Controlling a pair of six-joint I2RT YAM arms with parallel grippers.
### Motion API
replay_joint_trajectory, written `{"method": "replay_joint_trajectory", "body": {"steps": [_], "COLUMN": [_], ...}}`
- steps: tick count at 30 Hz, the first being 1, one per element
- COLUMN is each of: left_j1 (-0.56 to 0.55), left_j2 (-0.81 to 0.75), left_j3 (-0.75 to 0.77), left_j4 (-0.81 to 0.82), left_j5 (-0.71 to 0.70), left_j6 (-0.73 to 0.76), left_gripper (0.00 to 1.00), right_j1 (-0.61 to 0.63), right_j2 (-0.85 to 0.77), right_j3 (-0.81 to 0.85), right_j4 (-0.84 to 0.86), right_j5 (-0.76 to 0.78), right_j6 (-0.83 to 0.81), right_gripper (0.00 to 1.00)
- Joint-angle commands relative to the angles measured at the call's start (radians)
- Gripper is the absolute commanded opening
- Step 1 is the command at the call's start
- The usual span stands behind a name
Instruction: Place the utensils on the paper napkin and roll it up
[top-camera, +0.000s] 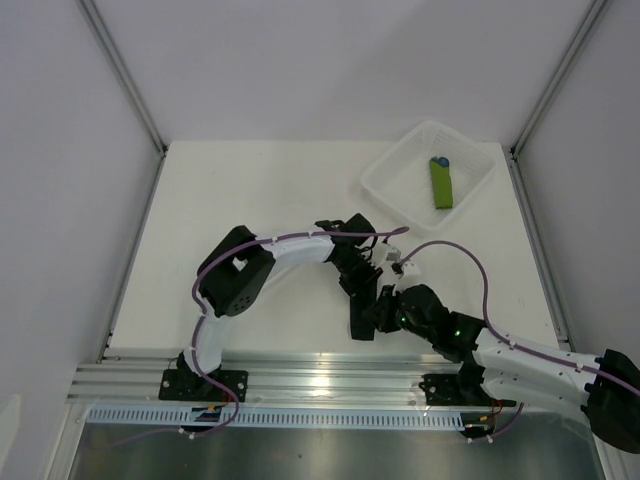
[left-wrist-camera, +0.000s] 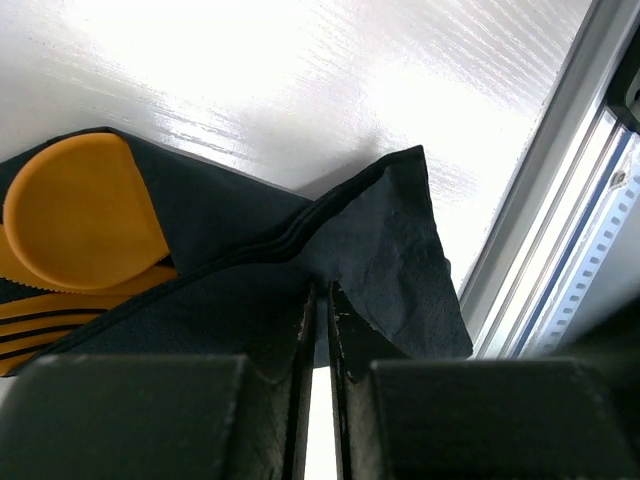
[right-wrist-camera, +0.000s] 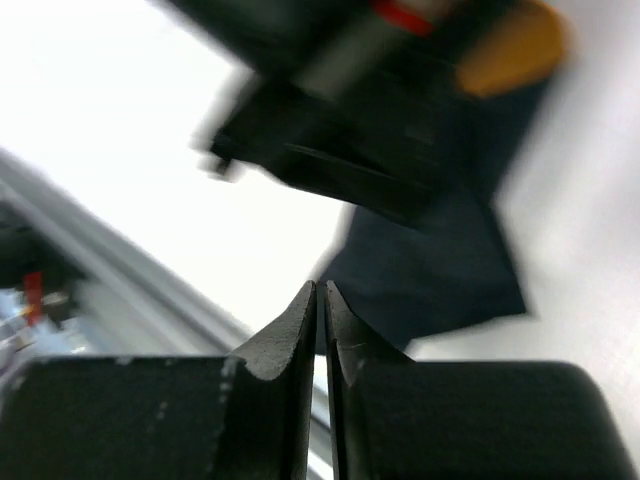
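The black paper napkin (left-wrist-camera: 390, 250) lies folded over the orange utensils, near the table's front edge (top-camera: 361, 322). The orange spoon's round bowl (left-wrist-camera: 85, 210) and a fork's tines (left-wrist-camera: 40, 325) stick out of the fold on the left. My left gripper (left-wrist-camera: 320, 290) is shut on a raised fold of the napkin; it also shows in the top view (top-camera: 358, 278). My right gripper (right-wrist-camera: 320, 290) is shut and moving in the air above the napkin's near part (right-wrist-camera: 430, 270), close beside the left one (top-camera: 383, 308). An orange utensil end (right-wrist-camera: 510, 45) shows blurred beyond.
A white mesh basket (top-camera: 385, 195) stands at the back right and holds a green rolled bundle with a blue tip (top-camera: 441, 185). The metal rail (top-camera: 320, 375) runs along the table's near edge, just beyond the napkin (left-wrist-camera: 560, 230). White walls enclose the table.
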Motion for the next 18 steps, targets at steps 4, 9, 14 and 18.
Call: {"method": "replay_joint_trajectory", "body": {"steps": [4, 9, 14, 18], "left_j1": [-0.001, -0.001, -0.001, -0.001], "left_j2": [0.033, 0.036, 0.038, 0.038], "left_j3": [0.003, 0.003, 0.004, 0.014], "left_j4": [0.007, 0.008, 0.007, 0.000], "left_j5": [-0.019, -0.021, -0.022, -0.027], "left_j6": [0.002, 0.006, 0.006, 0.008], "left_gripper": [0.12, 0.12, 0.12, 0.12], "right_j1": [0.016, -0.002, -0.010, -0.014], "right_j2": [0.137, 0.275, 0.292, 0.272], "right_j3": [0.000, -0.005, -0.060, -0.170], "right_j4": [0.304, 0.459, 0.477, 0.555], "right_j5": [-0.164, -0.228, -0.214, -0.189], "right_j6": [-0.069, -0.113, -0.092, -0.019], "right_gripper": [0.09, 0.09, 0.09, 0.08]}}
